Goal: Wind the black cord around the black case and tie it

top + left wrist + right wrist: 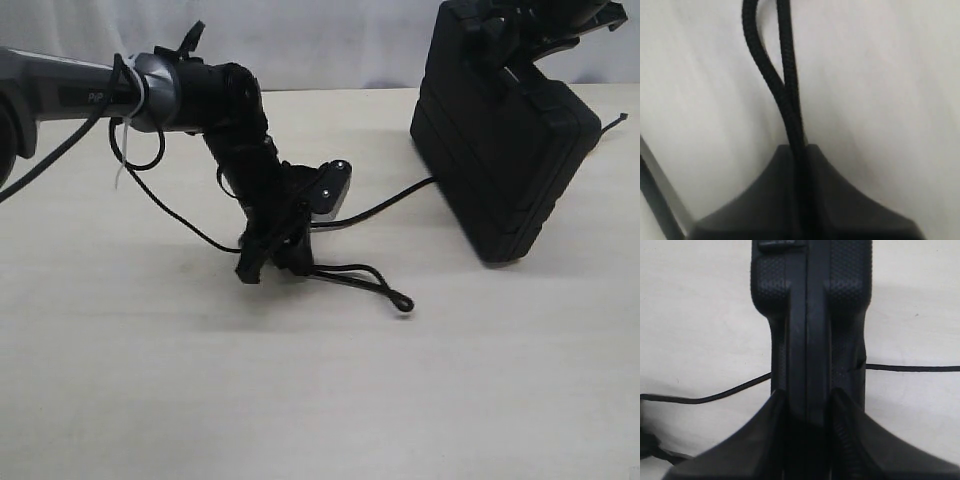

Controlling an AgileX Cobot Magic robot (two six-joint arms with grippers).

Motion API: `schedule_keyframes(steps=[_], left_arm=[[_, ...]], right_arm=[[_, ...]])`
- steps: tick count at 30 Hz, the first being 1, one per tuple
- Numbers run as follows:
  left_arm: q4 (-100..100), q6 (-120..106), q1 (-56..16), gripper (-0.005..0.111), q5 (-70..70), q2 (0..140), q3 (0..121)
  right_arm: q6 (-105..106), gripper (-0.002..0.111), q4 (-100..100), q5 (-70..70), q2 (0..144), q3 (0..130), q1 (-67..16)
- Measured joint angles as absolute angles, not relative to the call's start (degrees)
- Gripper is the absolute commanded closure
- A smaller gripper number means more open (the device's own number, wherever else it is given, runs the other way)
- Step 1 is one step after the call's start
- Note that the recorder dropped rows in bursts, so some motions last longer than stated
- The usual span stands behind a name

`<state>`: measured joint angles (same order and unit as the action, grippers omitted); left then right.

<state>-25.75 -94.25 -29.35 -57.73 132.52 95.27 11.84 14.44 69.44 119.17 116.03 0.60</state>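
Left gripper (799,150): jaws closed tight on the cord (785,100), pinching two strands side by side; beyond the fingertips the strands part into a narrow loop. In the exterior view this gripper (270,262) is low over the table (300,400), left of centre. From it a short doubled length of cord (350,278) lies on the table and ends in a knot near the middle. A single strand runs from the gripper toward the case (500,140) and passes behind it, and a short end shows past the case's right side. The case stands on edge at the far right, tilted, its lower corner at the table. Right gripper (807,400): jaws clamped on the case's handle, one finger on each side. The cord (730,392) crosses the table behind the case.
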Motion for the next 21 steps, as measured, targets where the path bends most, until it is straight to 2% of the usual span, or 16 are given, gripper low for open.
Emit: schedule_keyframes(steps=[5, 9, 10, 11, 15, 21], left_arm=[[-43.01, -94.64, -31.23, 0.104, -54.06, 132.64, 95.27], [-42.6, -94.64, -32.46, 0.074, -52.71, 132.64, 95.27], [-41.74, -94.52, -32.49, 0.063, -52.92, 132.64, 95.27], [-40.99, -94.52, -32.49, 0.058, -53.52, 132.64, 95.27], [-40.35, -94.52, -32.49, 0.056, -53.77, 132.42, 95.27], [-26.1, -86.34, -32.6, 0.056, -54.82, 130.78, 95.27]], right_arm=[[11.84, 0.104, 14.44, 69.44, 119.17, 116.03, 0.6], [11.84, 0.104, 14.44, 69.44, 119.17, 116.03, 0.6], [11.84, 0.104, 14.44, 69.44, 119.17, 116.03, 0.6], [11.84, 0.104, 14.44, 69.44, 119.17, 116.03, 0.6], [11.84, 0.104, 14.44, 69.44, 119.17, 116.03, 0.6], [11.84, 0.104, 14.44, 69.44, 119.17, 116.03, 0.6]])
